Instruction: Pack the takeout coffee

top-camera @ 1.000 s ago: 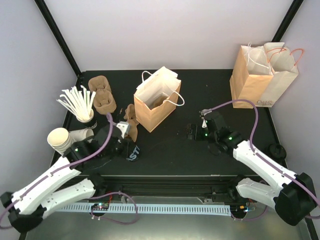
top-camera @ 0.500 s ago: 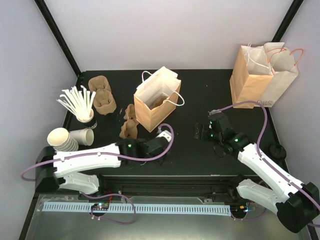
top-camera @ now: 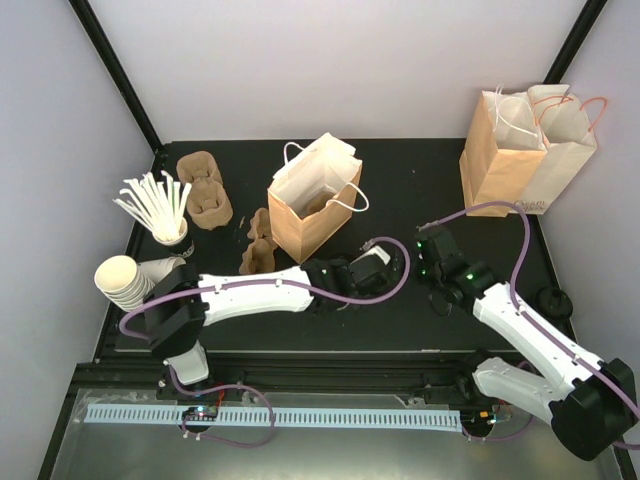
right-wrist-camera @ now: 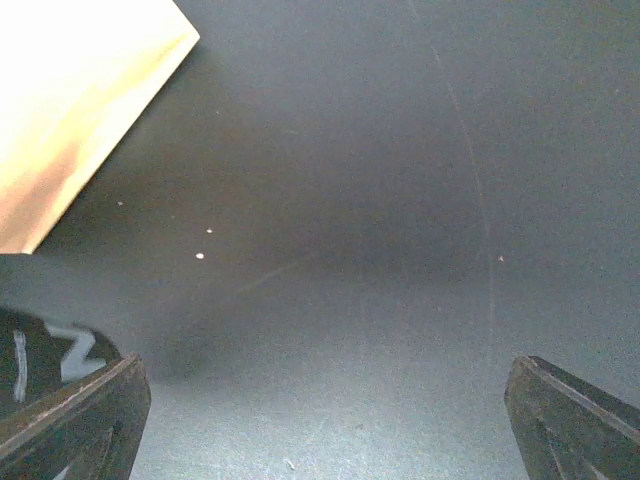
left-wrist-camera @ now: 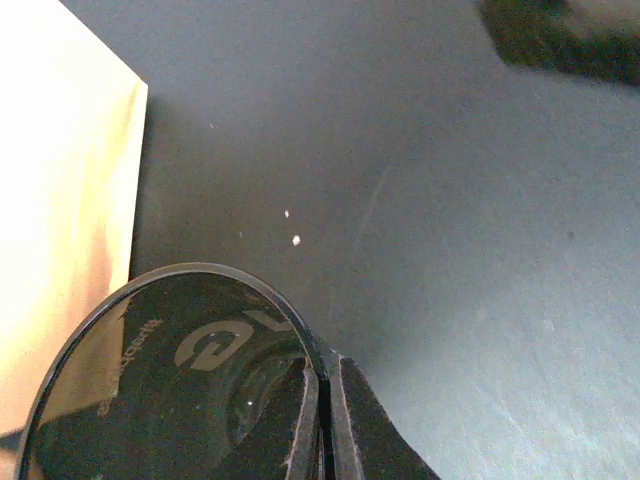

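L arm reaches across the table (top-camera: 430, 180) to mid-scene, ending just near-right of the open brown bag (top-camera: 310, 205)

L gripper (left-wrist-camera: 322, 385): fingers pressed almost together, pinching the rim of the glossy black lid of the takeout coffee (left-wrist-camera: 170, 390). L wrist view: lid fills lower left, embossed lettering on it, bag wall close on its left. Cup body under the lid not visible there. Cannot tell if the cup base is on the table or off it. R wrist view: black surface w/ white print at left edge, just by that side's finger; looks like the cup's printed band, only partly in frame

R gripper (right-wrist-camera: 325, 385): fingers spread wide, only bare table seen btwn them. Top view: sits right of the L gripper, near but apart. Its cam catches the bag corner at upper left

Rest:
- open bag upright, white inside, handles up, sth brown in it, detail unclear
- two more bags (top-camera: 520, 160) far right, upright, touching
- pulp carriers (top-camera: 205, 190) far left; another carrier (top-camera: 258, 248) just left of the open bag
- cup of white straws (top-camera: 150, 205) at left
- stack of lidless white cups (top-camera: 120, 280) near left
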Controlling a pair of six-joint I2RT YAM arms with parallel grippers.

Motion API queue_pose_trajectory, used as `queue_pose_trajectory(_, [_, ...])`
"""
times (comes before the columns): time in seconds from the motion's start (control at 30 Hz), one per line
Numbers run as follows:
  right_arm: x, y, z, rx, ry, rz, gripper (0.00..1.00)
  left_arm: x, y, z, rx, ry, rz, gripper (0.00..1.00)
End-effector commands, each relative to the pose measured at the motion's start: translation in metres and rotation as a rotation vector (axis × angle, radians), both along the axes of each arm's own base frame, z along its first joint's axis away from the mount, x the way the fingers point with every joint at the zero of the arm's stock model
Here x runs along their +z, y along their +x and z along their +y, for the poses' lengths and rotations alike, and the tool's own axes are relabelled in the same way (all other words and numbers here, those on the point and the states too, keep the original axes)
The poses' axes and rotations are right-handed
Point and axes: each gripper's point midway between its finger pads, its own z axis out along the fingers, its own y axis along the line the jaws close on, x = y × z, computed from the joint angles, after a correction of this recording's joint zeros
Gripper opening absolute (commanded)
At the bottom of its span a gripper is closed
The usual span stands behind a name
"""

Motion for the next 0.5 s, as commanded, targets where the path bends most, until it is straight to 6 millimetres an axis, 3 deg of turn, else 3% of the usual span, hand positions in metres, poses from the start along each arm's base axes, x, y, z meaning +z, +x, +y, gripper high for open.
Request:
queue_pose_trajectory(0.0, [-0.008,-0.002,-0.011,-0.046,-0.044,0.046,1.00,0.005,0.024,-0.023,-0.003,-0.064,-0.012,0.01])
queue_pose_trajectory(0.37, [-0.010,-0.003,-0.023,-0.134,-0.023,0.051,1.00,-0.034,0.032,-0.027,0.047,-0.046,0.027,0.05])
queue_pose_trajectory(0.4, [-0.009,-0.004,-0.026,-0.148,-0.021,0.053,1.00,-0.034,0.032,-0.027,0.051,-0.050,0.029,0.07])
queue_pose_trajectory(0.47, [-0.008,-0.004,-0.031,-0.173,-0.023,0.055,1.00,-0.035,0.030,-0.027,0.048,-0.055,0.036,0.23])
